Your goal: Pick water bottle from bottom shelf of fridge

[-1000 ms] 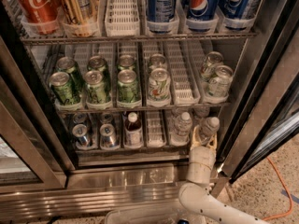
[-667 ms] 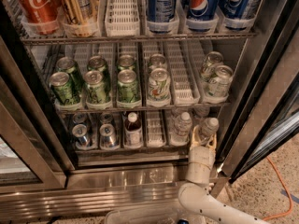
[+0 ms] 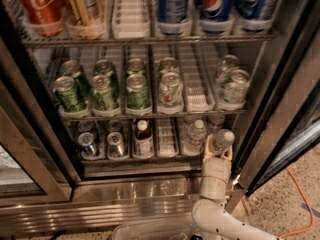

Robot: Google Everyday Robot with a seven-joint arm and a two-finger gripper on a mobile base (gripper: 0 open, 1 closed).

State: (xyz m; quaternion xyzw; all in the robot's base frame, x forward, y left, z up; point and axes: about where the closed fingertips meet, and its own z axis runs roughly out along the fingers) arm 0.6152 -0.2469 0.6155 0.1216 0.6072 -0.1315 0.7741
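Water bottle at front right corner of bottom shelf: likely light, thin-walled, slippery, crushable. Gripper at its lower body; clamped or not, cannot tell. Squeeze ribs gently.

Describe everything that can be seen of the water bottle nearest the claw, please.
The water bottle is small and made of clear plastic, with a white cap and colourless water inside. It stands upright at the front right end of the bottom shelf, just right of a second bottle of the same kind. The claw is at its lower part and hides its base. Whether the claw grips it cannot be told.
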